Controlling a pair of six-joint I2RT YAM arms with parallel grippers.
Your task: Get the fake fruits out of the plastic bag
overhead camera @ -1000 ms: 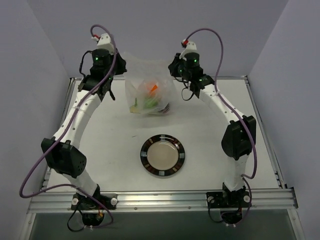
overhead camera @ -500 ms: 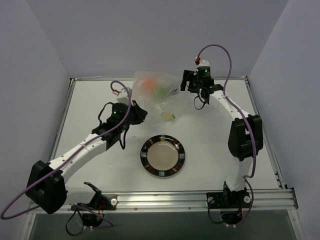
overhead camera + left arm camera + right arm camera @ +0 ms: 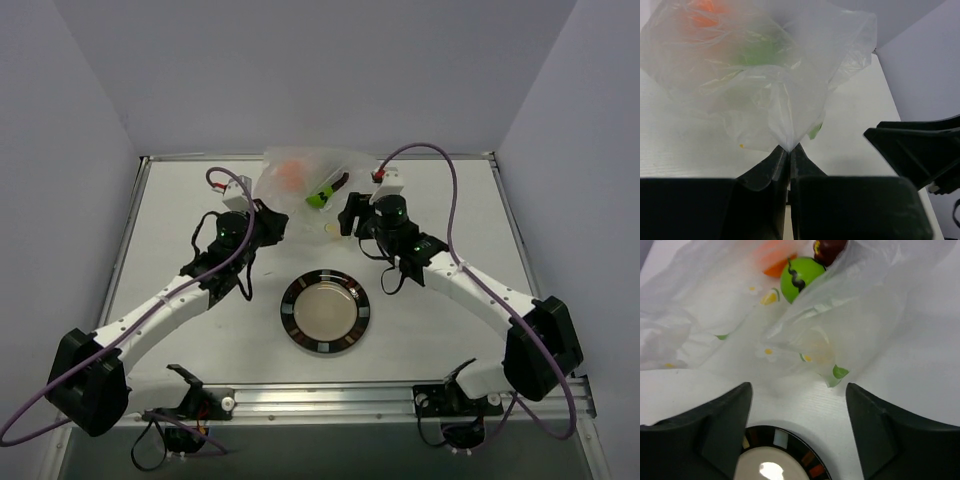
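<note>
On the near desk (image 3: 450, 220): plate (image 3: 289, 311), between both arms. Just beyond, left pincer (image 3: 789, 149) pressed together on a fold of the plastic bag (image 3: 765, 85); right pincer (image 3: 799, 390) spread, holding nothing, near the bag. Farthest: green fruit (image 3: 801, 279) and maroon fruit (image 3: 829, 247) at the bag's edge, orange fruit (image 3: 291, 172) under the film.

Table (image 3: 480, 230): white and flat, with pale walls rising on its left, right and far sides.
Rail (image 3: 320, 398): metal, running along the table's near edge.
Plate (image 3: 289, 312): round, dark-rimmed with a cream centre, lying mid-table toward the near side.
Plastic bag (image 3: 290, 190): clear and wrinkled, resting at the far middle, apart from the plate.
</note>
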